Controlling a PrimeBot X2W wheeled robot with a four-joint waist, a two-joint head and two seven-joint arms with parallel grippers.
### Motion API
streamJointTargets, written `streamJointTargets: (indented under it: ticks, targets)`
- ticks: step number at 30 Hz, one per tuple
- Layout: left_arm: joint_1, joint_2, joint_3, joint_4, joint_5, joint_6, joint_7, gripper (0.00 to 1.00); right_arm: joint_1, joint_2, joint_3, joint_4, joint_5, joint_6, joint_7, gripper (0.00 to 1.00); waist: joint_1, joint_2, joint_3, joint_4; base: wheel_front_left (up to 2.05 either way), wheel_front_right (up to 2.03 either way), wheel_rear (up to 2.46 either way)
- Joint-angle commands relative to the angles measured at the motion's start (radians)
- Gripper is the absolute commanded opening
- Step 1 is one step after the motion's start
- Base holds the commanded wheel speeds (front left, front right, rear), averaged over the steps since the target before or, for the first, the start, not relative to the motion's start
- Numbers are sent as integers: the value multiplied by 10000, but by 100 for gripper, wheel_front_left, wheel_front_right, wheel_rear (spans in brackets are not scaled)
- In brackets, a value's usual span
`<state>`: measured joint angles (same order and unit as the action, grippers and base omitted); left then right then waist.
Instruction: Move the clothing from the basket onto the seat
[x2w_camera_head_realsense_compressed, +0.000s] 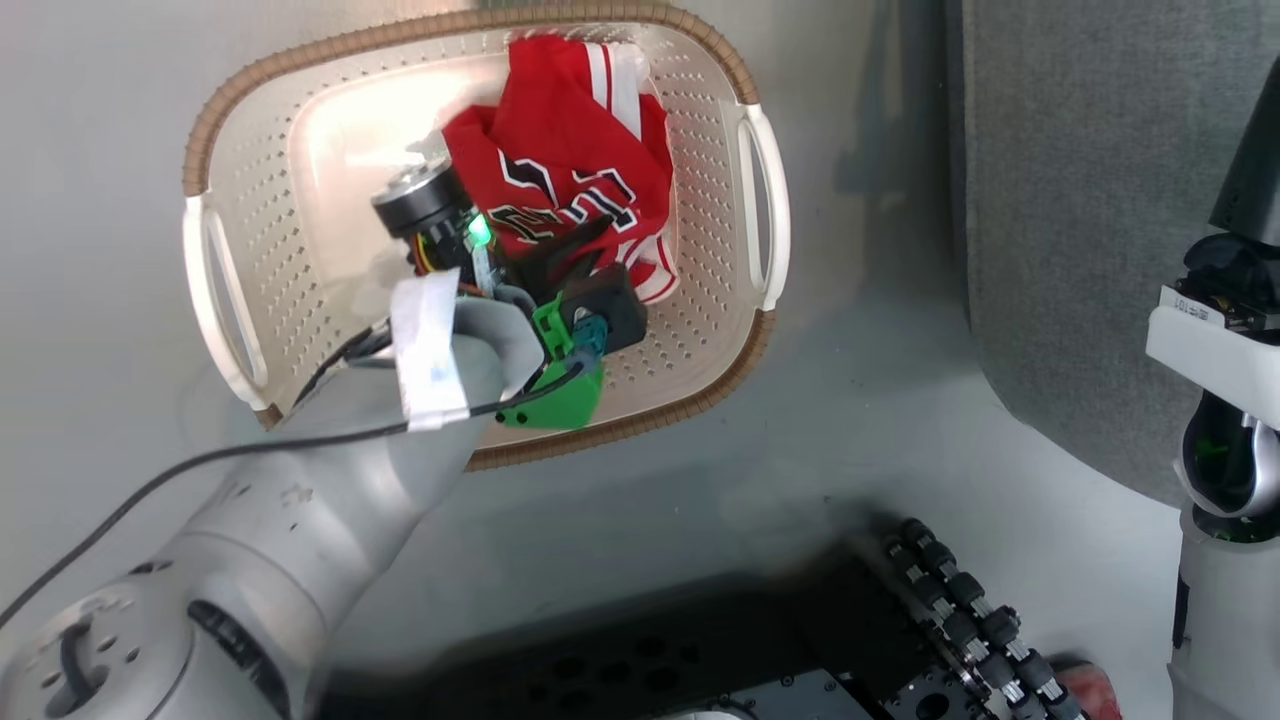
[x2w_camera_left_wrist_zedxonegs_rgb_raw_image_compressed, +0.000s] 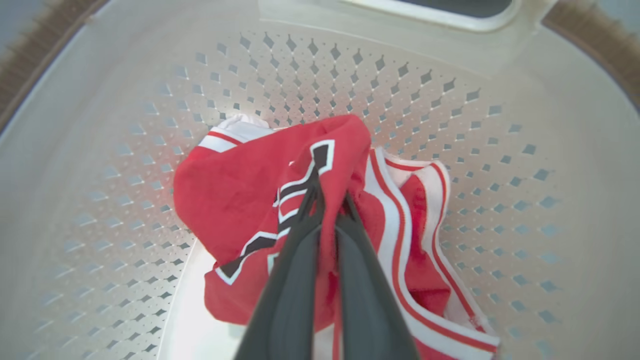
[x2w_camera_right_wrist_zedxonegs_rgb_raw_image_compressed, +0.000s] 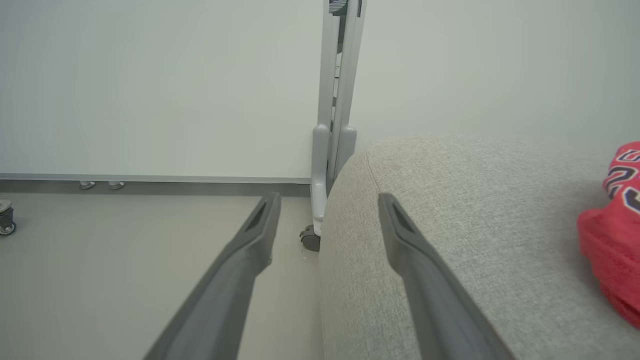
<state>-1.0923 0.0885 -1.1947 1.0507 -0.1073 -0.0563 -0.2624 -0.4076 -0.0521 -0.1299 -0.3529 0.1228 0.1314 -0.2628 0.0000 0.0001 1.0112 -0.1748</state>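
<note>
A crumpled red jersey, the clothing (x2w_camera_head_realsense_compressed: 570, 165) (x2w_camera_left_wrist_zedxonegs_rgb_raw_image_compressed: 240, 200), lies in the cream perforated basket (x2w_camera_head_realsense_compressed: 700, 130) (x2w_camera_left_wrist_zedxonegs_rgb_raw_image_compressed: 450, 100) on the floor. My left gripper (x2w_camera_head_realsense_compressed: 585, 245) (x2w_camera_left_wrist_zedxonegs_rgb_raw_image_compressed: 330, 197) reaches down into the basket and is shut on a fold of the clothing; red cloth is pinched between its dark fingers. The grey seat (x2w_camera_head_realsense_compressed: 1090, 200) (x2w_camera_right_wrist_zedxonegs_rgb_raw_image_compressed: 475, 225) stands to the basket's right. My right gripper (x2w_camera_right_wrist_zedxonegs_rgb_raw_image_compressed: 327, 200) hangs open over the seat's edge with nothing between its fingers. Another red garment (x2w_camera_right_wrist_zedxonegs_rgb_raw_image_compressed: 615, 225) lies on the seat at the right wrist view's right edge.
The basket's brown rim (x2w_camera_head_realsense_compressed: 330, 50) and white side handles (x2w_camera_head_realsense_compressed: 765, 200) ring the left gripper. My own dark base with rollers (x2w_camera_head_realsense_compressed: 960, 600) sits at the bottom of the head view. A folded table's leg on a castor (x2w_camera_right_wrist_zedxonegs_rgb_raw_image_compressed: 325, 165) stands against a pale wall behind the seat.
</note>
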Motion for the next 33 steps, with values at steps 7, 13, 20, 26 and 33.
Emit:
streamJointTargets:
  ticks: [7,13,20,26,33]
  targets:
    - [1463,547,1058,-1935,-830,454,-32,0,287,7,4,344,10,-14,-30,100,0,-1,-1787,199,0,0,0]
    - [2770,552,2092,-3321,-1292,651,-33,0,919,-2,44,714,-61,-14,-29,100,0,-1,-3391,521,0,0,0]
    - [4679,639,3548,-4760,-1559,617,-33,0,1694,-18,396,1296,126,-14,-30,100,0,-1,-5531,652,0,0,0]
    - [6262,642,4747,-5915,-1429,590,-22,0,2412,-120,879,1768,133,-14,-30,100,0,-1,-7203,667,0,0,0]
    - [7763,426,5988,-7150,-1119,503,-22,0,3289,-226,1340,2081,96,-14,-30,100,0,-1,-8711,650,0,0,0]
